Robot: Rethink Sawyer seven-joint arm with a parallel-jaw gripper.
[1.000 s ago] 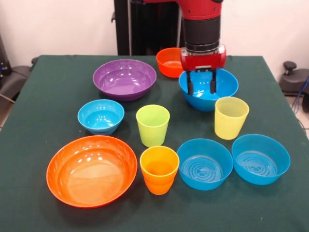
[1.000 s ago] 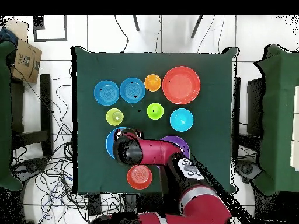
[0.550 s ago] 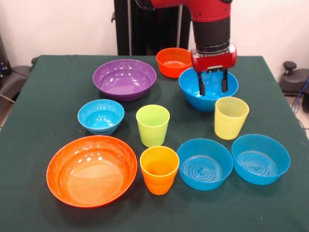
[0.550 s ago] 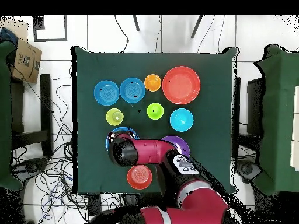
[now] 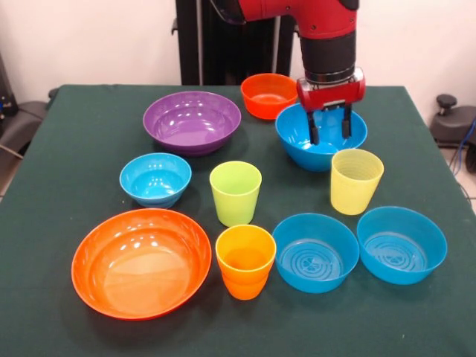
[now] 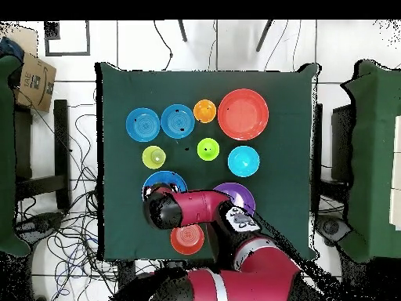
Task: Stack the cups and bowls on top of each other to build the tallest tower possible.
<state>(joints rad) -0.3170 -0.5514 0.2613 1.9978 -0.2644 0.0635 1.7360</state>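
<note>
Since a second earlier, the gripper (image 5: 331, 126) had shifted toward the right side of the front view and dropped a little. Its fingers hung spread apart, holding nothing, inside the large blue bowl (image 5: 301, 137), which sat on the table (image 5: 67, 149) directly below them. No tower stood yet. Overhead, the arm (image 6: 192, 208) covered half that bowl.

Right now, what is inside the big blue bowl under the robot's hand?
Only the hand reaches into the big blue bowl; its open fingers hang down inside it. The part of the bowl's inside that shows is empty. The overhead view has the arm covering much of the bowl.
</note>
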